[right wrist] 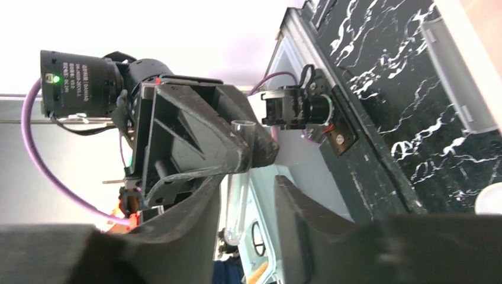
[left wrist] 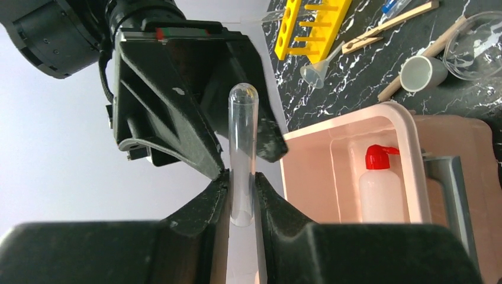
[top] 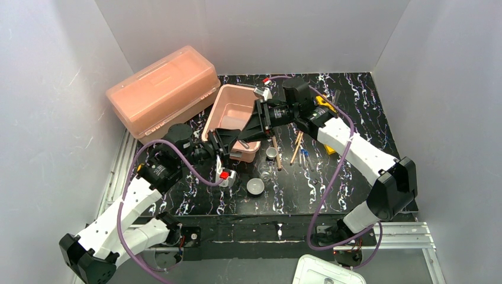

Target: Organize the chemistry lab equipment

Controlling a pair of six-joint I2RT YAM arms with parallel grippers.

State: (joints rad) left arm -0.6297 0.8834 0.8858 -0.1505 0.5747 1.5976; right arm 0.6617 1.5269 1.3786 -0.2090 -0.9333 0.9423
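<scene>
My left gripper [left wrist: 241,177] is shut on a clear test tube [left wrist: 243,130] and holds it in the air beside the pink tub [left wrist: 414,136]. My right gripper [right wrist: 247,180] faces it, open, with its fingers on either side of the tube [right wrist: 238,198]. In the top view both grippers, left [top: 228,142] and right [top: 251,127], meet over the tub's near end. The white squeeze bottle with red spout [left wrist: 379,189] lies inside the tub. On the mat are the yellow holed rack [left wrist: 308,29], clear funnel [left wrist: 317,74], wooden sticks [top: 296,148], a tiny beaker [top: 271,152], the white dish [top: 255,187] and thin tubes [top: 305,157].
The large pink lidded box [top: 163,89] stands at the back left, touching the tub [top: 228,100]. A clear glass dish [left wrist: 473,53] sits near the beaker. A white lid [top: 325,272] lies off the mat at the front. White walls enclose the table on three sides.
</scene>
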